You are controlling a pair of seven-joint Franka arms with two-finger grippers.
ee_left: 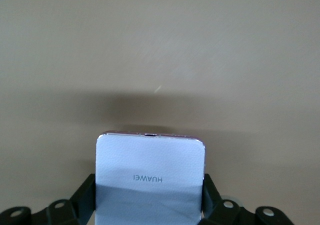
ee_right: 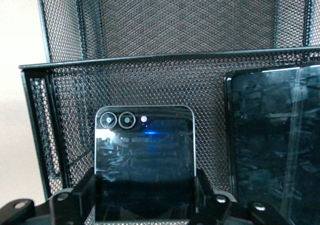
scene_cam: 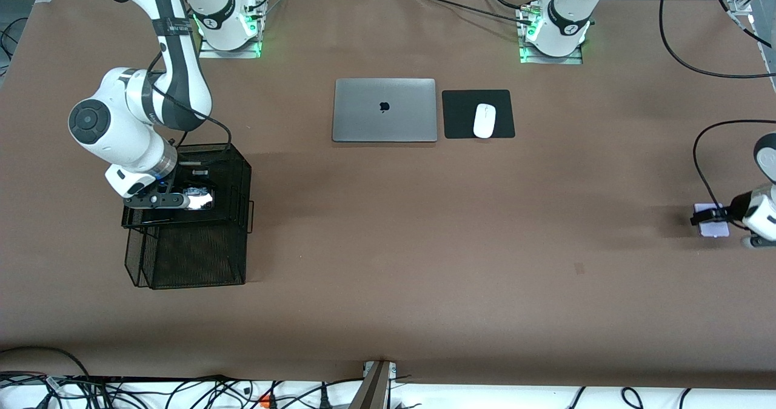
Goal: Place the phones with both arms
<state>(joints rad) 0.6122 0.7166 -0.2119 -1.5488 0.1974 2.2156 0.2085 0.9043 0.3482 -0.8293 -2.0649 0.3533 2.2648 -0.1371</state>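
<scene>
Reaching down from its base at the top of the front view, the right arm (scene_cam: 151, 100) hangs its right gripper (scene_cam: 159, 200) over the upper tier of a black mesh rack (scene_cam: 188, 239) at that arm's end of the table. Its jaws are pinched on the small squarish black phone (ee_right: 144, 160), one finger on each long edge, with the twin camera lenses facing the wrist camera. Just beside it in the same tier lies the long slim black phone (ee_right: 272, 145), glossy and flat (the front view shows only a bright glint there, so how it rests is hard to judge).

Toward the middle of the table a closed silver laptop (scene_cam: 384, 110) sits near the bases, and beside it a black mouse pad (scene_cam: 462, 114) carries a white mouse (scene_cam: 484, 120).

At the left arm's end, the left gripper (scene_cam: 709, 216) is low over the brown table (scene_cam: 424, 245), the arm mostly cut off by the frame's edge. Its jaws clamp the sides of the pale lilac-white phone (ee_left: 150, 175), which is held flat just above the tabletop, its back with the brand lettering turned up.
</scene>
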